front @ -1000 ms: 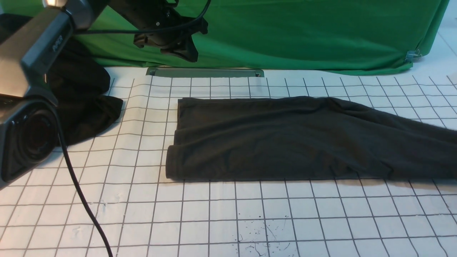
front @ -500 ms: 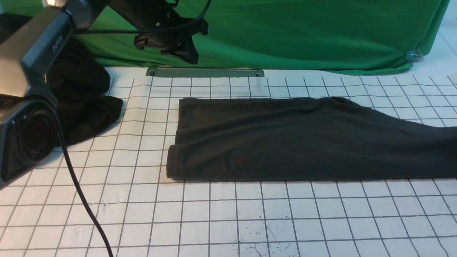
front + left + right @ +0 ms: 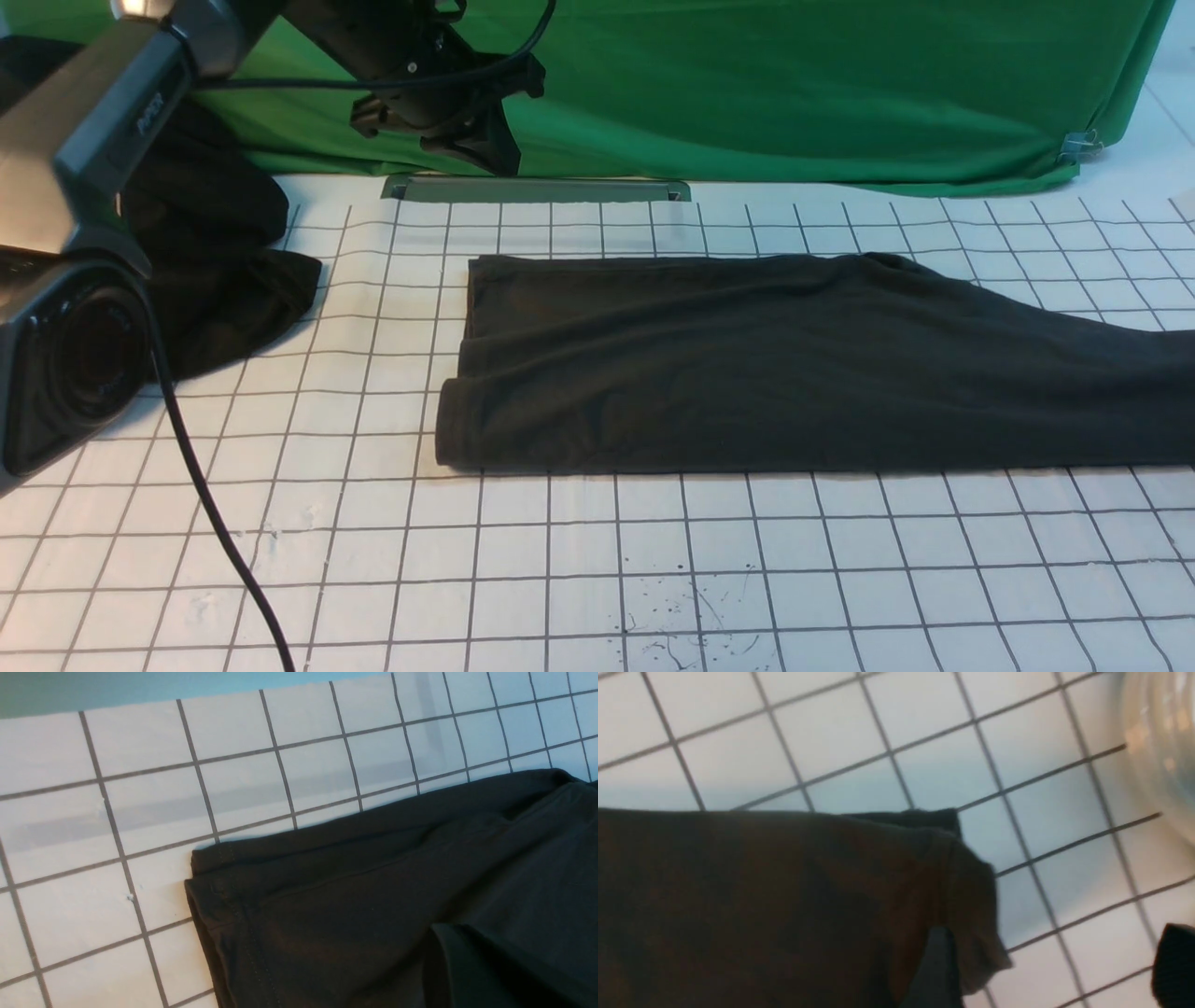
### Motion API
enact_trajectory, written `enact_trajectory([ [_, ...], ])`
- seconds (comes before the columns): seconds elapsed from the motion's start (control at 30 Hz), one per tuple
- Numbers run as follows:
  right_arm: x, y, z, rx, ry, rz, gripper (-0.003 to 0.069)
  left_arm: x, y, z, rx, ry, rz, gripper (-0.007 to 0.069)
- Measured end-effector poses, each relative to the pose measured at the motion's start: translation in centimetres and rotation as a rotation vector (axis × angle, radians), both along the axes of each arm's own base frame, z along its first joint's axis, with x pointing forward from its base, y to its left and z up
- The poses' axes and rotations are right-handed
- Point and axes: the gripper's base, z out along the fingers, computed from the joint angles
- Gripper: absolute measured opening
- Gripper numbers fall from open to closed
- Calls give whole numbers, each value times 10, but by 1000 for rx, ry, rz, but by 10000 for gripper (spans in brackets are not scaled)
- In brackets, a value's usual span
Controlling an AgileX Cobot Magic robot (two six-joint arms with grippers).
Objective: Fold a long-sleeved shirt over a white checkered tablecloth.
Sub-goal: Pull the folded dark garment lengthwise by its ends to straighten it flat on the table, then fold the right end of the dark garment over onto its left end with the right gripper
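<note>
Over the tablecloth [image 3: 560,551], left arm [image 3: 89,140] aloft

Setting: robotics lab recording station, not domestic.
Evidence:
- green cloth backdrop [image 3: 794,93] hung along counter's far edge, metal clip [image 3: 1078,147] at its right end
- white checkered tablecloth [image 3: 560,560] covering counter as grid surface
- robot arm [image 3: 84,140] with trailing black cable [image 3: 215,513] over left edge
- metal slot [image 3: 537,189] at far edge
</note>
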Motion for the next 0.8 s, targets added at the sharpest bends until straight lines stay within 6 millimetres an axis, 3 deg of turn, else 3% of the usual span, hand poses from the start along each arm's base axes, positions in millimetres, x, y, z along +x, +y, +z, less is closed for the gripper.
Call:
enact_trajectory([
  [0.23,7,0,-75,73,101,7,586,0,0,0,-3,3,-2,3],
  [0.37,9,-1,-80,76,98,15,563,-1,0,0,-3,14,-6,3],
  [0.4,9,-1,-80,73,99,24,531,-1,0,-1,-3,17,-7,3],
  [0.43,9,0,-80,79,97,27,454,-2,0,-1,-2,21,-9,3],
  [0.47,9,0,-80,79,97,27,454,-2,0,-1,-1,23,-10,3],
  [0.53,10,1,-80,81,97,41,230,-3,0,0,-1,26,-12,3],
  [0.6,8,1,-76,74,104,63,85,-5,0,6,-1,16,-13,3],
  [0.67,7,2,-71,71,108,72,41,-7,1,13,-1,3,-12,3],
  [0.77,2,-3,-38,57,85,69,13,-19,4,45,0,-62,-10,3],
  [0.8,2,-4,-36,57,85,66,13,-20,4,47,3,-67,-9,3],
])
